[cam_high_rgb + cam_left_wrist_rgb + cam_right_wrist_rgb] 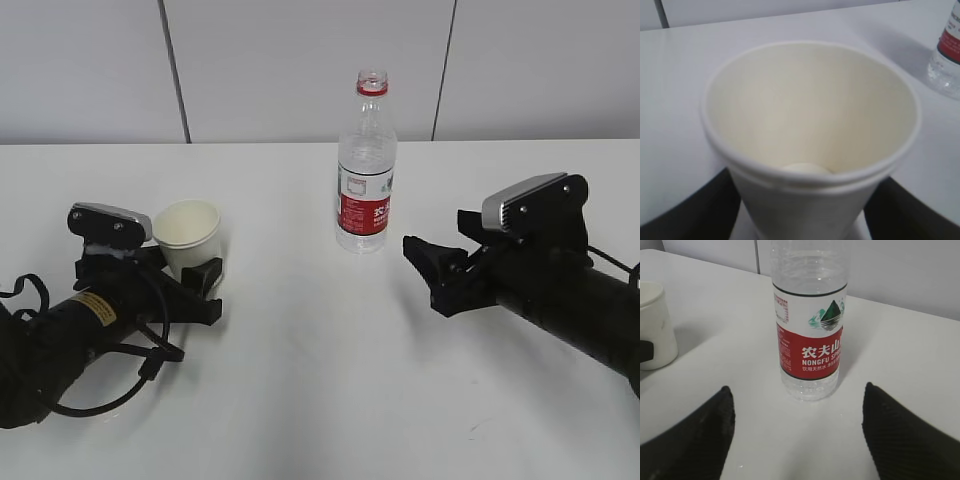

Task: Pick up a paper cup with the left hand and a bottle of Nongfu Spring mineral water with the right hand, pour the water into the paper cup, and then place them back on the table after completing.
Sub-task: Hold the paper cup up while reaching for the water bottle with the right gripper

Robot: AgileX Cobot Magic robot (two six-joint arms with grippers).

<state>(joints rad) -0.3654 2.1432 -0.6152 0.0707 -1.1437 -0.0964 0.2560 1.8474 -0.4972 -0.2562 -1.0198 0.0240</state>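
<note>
A white paper cup (188, 232) stands upright and empty on the white table (300, 380) at the left. My left gripper (185, 262) is open, with one black finger on each side of the cup's lower wall; the cup (810, 115) fills the left wrist view. The Nongfu Spring bottle (365, 180) stands upright at the middle, uncapped, with a red label and clear water inside. My right gripper (425, 272) is open and empty, low over the table, a short way right of the bottle. In the right wrist view the bottle (810, 340) stands ahead of its spread fingers (900, 435).
A pale panelled wall (300, 60) runs behind the table's far edge. The left arm's black cables (110, 385) loop on the table at the front left. The bottle's base shows at the right edge of the left wrist view (946, 60). The cup shows at the left of the right wrist view (655, 325).
</note>
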